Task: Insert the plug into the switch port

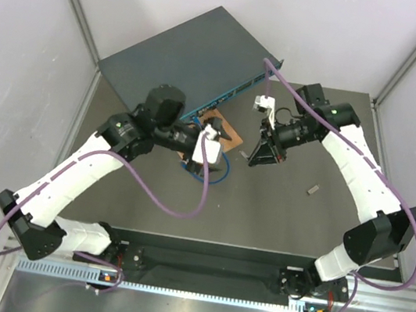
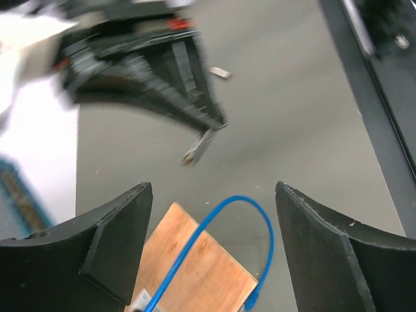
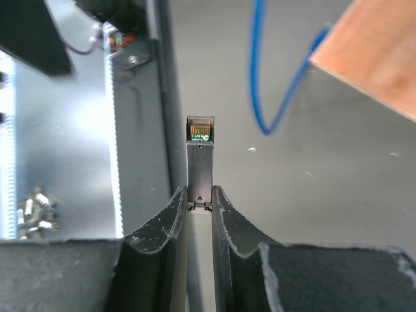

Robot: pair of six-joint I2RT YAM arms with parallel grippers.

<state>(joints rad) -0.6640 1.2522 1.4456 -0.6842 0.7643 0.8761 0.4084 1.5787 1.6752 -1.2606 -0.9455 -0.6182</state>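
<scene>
Plug [image 3: 200, 162] clamped at right gripper [image 3: 199, 195] fingertips, long axis projecting straight ahead of jaws. Switch [image 1: 185, 49] lies behind those jaws. Left gripper [image 2: 213, 192] spread, empty, nearer the ports.

Top external: looking steeply down from the near side, covering the whole desk [image 1: 285, 216] | both wrist views: sitting close above the desk, facing across it, sharing wooden board [image 2: 211, 273] and blue cable [image 2: 268, 227].
</scene>
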